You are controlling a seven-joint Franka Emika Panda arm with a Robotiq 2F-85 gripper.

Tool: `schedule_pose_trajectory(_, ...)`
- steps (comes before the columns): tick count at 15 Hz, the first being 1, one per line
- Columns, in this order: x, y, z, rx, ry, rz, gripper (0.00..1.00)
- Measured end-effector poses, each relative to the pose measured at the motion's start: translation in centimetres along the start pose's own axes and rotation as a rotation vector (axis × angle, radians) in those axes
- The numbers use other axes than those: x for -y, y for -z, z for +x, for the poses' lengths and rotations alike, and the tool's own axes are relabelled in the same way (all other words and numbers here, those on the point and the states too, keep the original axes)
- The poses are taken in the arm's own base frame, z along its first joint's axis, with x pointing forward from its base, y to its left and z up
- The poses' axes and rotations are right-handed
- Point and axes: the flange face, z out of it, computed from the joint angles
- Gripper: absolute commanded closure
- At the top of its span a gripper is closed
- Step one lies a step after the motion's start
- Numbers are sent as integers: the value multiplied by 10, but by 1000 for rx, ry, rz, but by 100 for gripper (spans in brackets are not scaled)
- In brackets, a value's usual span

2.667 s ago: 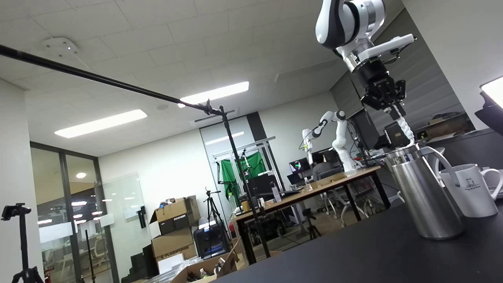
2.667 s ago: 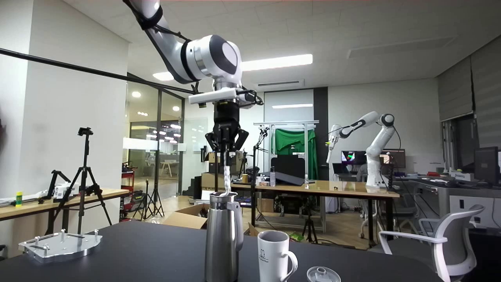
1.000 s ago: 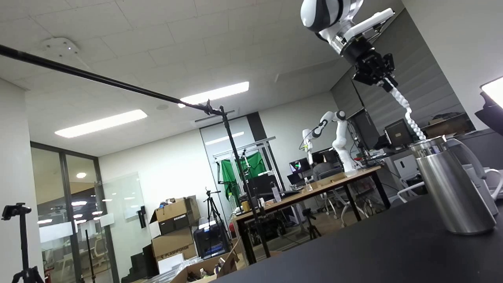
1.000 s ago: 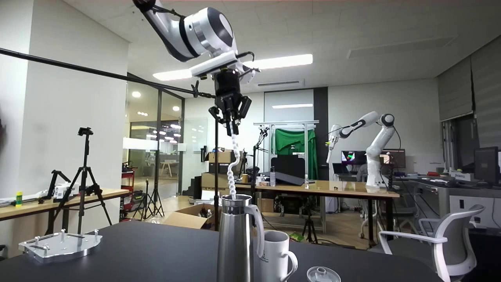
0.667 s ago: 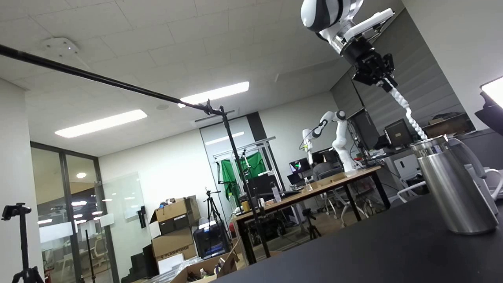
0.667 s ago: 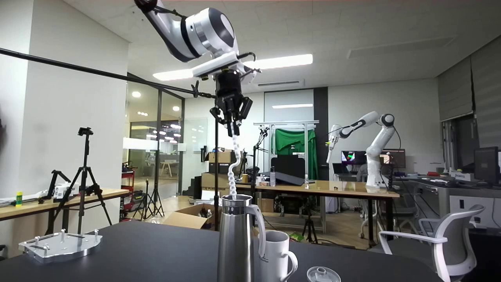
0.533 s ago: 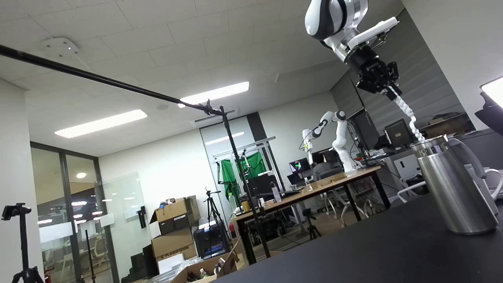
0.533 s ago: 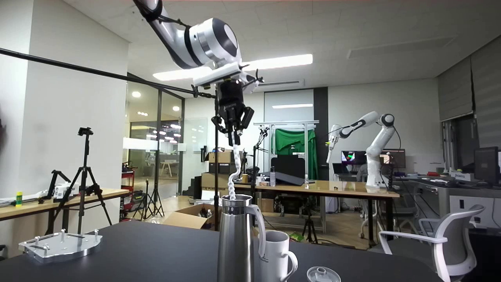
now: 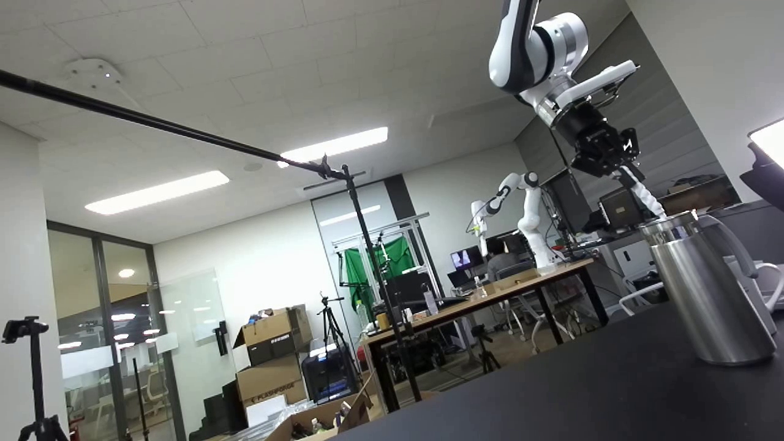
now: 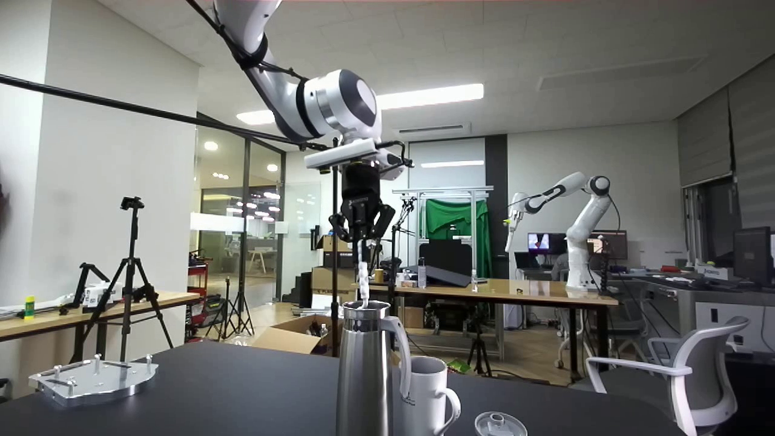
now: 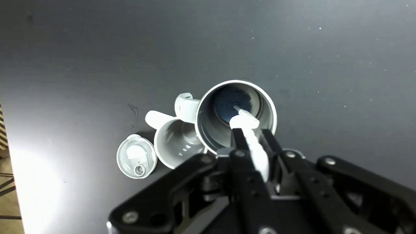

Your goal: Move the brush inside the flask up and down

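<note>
The steel flask [image 10: 363, 381] stands upright on the dark table, mouth open; it also shows in an exterior view [image 9: 707, 294]. The white, twisted, rod-like brush [image 10: 363, 275] runs down from my gripper into its mouth; it also shows in an exterior view [image 9: 646, 197]. My gripper [image 10: 359, 242] is above the flask, shut on the brush's upper handle. In the wrist view, the brush handle [image 11: 258, 156] lies between my fingertips [image 11: 252, 133]. Dark blue bristles [image 11: 227, 100] show deep inside the flask [image 11: 206, 123]. The brush's lower part is hidden in the exterior views.
A white mug [image 11: 177, 143] stands close against the flask's handle side; it also shows in an exterior view [image 10: 424, 393]. A pale round lid [image 11: 135, 156] lies beside the mug. A metal plate with pegs [image 10: 91, 384] lies at the table's left side in an exterior view.
Earlier the gripper rose with the brush and the flask shifted toward the mug. Since half a second ago gripper and brush have moved down, with less brush showing above the rim.
</note>
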Motion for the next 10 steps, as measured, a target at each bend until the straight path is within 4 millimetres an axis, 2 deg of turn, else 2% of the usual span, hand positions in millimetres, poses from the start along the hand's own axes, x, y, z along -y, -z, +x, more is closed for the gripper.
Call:
schedule_pose_trajectory(4,-3,28,-10,-27,-5,-3,96)
schedule_pose_trajectory(5,-4,38,-14,-39,-6,-4,60)
schedule_pose_trajectory(7,-5,56,-22,-55,-8,-4,52)
schedule_pose_trajectory(10,-6,69,-32,-50,-8,-5,32)
